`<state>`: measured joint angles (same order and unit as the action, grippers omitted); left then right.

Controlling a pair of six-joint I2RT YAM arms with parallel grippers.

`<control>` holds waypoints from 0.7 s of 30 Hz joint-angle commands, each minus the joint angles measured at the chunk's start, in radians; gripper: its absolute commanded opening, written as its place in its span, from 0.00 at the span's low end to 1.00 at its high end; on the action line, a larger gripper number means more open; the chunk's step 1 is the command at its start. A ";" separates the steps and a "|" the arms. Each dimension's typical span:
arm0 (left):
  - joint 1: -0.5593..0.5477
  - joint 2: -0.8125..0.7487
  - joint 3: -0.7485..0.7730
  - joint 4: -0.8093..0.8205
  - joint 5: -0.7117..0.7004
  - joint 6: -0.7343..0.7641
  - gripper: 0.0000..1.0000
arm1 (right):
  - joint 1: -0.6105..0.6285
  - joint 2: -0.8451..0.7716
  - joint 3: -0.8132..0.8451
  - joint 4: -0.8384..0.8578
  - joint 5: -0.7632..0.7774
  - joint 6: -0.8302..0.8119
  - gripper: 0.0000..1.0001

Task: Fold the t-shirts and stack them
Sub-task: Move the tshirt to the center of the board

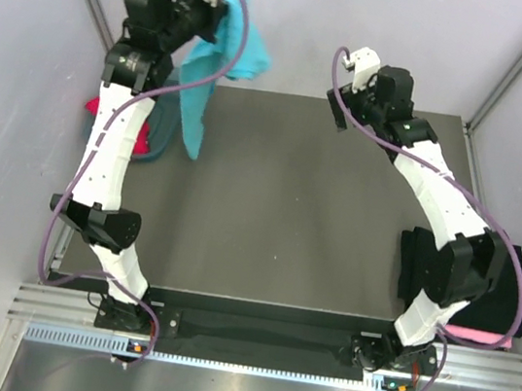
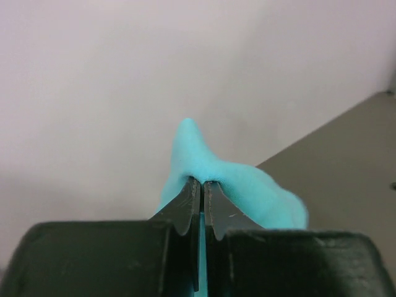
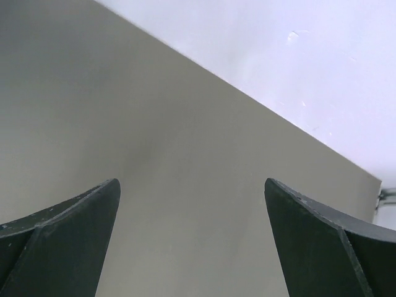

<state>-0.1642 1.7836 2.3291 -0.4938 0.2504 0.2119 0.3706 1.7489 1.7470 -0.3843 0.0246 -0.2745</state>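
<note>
Left arm rises toward 12 to 1 o'clock, left end effector (image 2: 202, 183) clamped on a turquoise fabric t-shirt (image 1: 207, 84) dangling over the dark grey counter (image 1: 279, 208) edge. Right arm reaches toward 11 o'clock, right end effector (image 3: 190, 183) spread apart.

Ahead of the right gripper (image 3: 190, 184) the table (image 3: 154, 124) offers free passage; beyond its far edge a wall (image 3: 278, 43) blocks.

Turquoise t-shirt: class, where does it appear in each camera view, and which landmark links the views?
Top external: turquoise t-shirt hangs at upper left.
Left wrist: centre of the picture, pinched in the shut left gripper.
Right wrist: not in view.
Shared landmark: the dark table, seen in all three.
</note>
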 commanded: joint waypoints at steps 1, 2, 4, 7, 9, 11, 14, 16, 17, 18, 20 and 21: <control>-0.090 -0.059 0.004 0.057 0.066 -0.015 0.00 | -0.002 -0.159 -0.059 -0.002 -0.070 -0.130 1.00; -0.104 -0.062 0.007 0.058 0.084 -0.054 0.00 | -0.002 -0.187 -0.078 -0.010 -0.089 -0.149 1.00; -0.149 -0.069 0.006 0.044 0.102 -0.084 0.00 | -0.001 -0.279 -0.147 -0.014 -0.123 -0.189 1.00; -0.208 -0.082 -0.045 0.037 0.115 -0.120 0.00 | -0.001 -0.412 -0.245 -0.021 -0.124 -0.225 0.99; -0.234 -0.101 -0.127 0.049 0.124 -0.143 0.00 | -0.001 -0.475 -0.296 -0.012 -0.109 -0.239 1.00; -0.238 -0.093 -0.201 0.064 0.144 -0.176 0.10 | -0.002 -0.552 -0.359 -0.014 -0.069 -0.256 1.00; -0.238 -0.027 -0.244 0.072 0.196 -0.210 0.34 | -0.004 -0.632 -0.426 -0.031 -0.034 -0.284 1.00; -0.236 0.047 -0.248 0.069 0.222 -0.248 0.46 | -0.004 -0.681 -0.463 -0.056 -0.098 -0.348 1.00; -0.229 0.069 -0.225 0.060 0.208 -0.268 0.54 | -0.004 -0.692 -0.469 -0.100 -0.145 -0.382 1.00; -0.218 0.086 -0.214 0.058 0.190 -0.290 0.57 | -0.001 -0.698 -0.474 -0.123 -0.185 -0.412 1.00; -0.166 0.093 -0.220 0.063 0.132 -0.351 0.59 | 0.016 -0.677 -0.477 -0.178 -0.255 -0.457 0.98; -0.143 0.080 -0.237 0.069 0.121 -0.364 0.60 | 0.021 -0.658 -0.474 -0.197 -0.273 -0.465 0.94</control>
<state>-0.3801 1.8843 2.0956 -0.4839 0.4171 -0.0559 0.3782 1.0546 1.2823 -0.4995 -0.1307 -0.6449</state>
